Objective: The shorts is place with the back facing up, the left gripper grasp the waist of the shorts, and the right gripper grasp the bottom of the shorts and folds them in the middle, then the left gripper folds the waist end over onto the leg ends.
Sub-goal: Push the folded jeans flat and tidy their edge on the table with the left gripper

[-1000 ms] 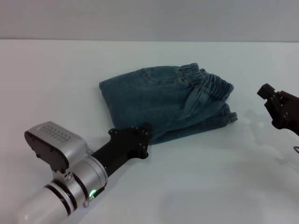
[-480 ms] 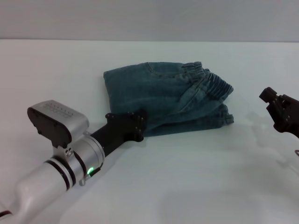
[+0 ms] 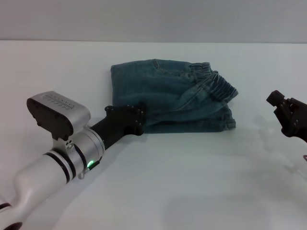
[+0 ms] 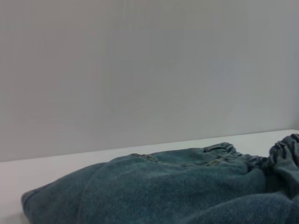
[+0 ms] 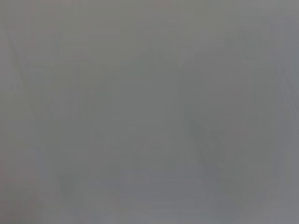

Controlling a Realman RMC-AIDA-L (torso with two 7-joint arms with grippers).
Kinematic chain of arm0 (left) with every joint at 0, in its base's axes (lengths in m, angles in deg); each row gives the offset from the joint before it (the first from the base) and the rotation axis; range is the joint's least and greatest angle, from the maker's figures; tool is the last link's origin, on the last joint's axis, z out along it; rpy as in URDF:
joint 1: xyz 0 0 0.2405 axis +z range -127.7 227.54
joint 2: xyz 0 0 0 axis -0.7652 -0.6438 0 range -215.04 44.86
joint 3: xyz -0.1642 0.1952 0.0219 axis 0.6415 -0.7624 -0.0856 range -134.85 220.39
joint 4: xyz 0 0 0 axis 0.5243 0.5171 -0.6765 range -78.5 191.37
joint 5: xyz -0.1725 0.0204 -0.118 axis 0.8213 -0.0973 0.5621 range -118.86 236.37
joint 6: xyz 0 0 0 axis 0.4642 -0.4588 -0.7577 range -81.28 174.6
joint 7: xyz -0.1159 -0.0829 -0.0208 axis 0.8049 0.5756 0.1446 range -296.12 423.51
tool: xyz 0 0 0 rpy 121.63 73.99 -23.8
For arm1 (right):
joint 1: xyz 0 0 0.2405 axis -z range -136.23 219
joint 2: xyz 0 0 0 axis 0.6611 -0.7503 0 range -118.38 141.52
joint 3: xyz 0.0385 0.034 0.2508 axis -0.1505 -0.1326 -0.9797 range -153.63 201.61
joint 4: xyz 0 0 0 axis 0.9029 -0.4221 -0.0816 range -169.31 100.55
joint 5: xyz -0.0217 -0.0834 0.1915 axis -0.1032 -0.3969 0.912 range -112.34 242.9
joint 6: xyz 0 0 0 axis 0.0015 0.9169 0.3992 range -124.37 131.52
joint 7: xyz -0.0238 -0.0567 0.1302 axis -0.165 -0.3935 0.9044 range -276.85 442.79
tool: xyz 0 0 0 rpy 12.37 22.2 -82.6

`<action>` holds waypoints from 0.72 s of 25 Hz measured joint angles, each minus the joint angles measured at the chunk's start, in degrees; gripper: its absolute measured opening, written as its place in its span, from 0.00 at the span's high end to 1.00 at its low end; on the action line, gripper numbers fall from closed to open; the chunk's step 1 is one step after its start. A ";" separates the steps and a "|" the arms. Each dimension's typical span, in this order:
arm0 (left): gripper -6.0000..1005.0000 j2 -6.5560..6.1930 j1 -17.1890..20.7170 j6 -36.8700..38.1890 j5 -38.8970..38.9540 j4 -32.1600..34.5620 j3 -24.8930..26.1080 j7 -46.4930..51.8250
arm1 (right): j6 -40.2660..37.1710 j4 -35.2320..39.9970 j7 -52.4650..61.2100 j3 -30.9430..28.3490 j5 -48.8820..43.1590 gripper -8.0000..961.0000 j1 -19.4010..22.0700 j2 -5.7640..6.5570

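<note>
We see the shorts (image 3: 172,96) folded on the white table (image 3: 192,191), elastic waist (image 3: 223,86) toward the right. The left gripper (image 3: 139,117) touches their near-left edge; we cannot tell its grip. The right gripper (image 3: 278,103) hovers well apart, grip equally unclear.

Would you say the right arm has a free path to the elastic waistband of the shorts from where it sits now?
Probably yes. The right end effector hangs just off to the side of the waistband, with only bare table between them, and the left end effector is at the opposite near edge.
</note>
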 joint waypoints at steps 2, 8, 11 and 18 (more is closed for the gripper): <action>0.91 0.04 -0.19 0.00 0.12 0.43 0.35 -0.30 | -0.01 0.01 -0.10 0.00 -0.02 0.87 0.08 0.00; 0.91 0.00 0.40 2.15 0.09 0.61 2.23 -2.91 | 0.07 0.37 -2.15 -0.04 -0.20 0.86 0.21 0.00; 0.90 -0.06 2.50 6.09 0.13 0.32 4.44 -7.70 | 0.40 0.27 -7.52 -0.66 0.03 0.86 0.26 -0.10; 0.90 -0.17 8.28 15.29 0.38 -0.33 8.74 -12.76 | -0.06 -5.71 -26.64 -5.13 5.02 0.86 -0.34 -0.42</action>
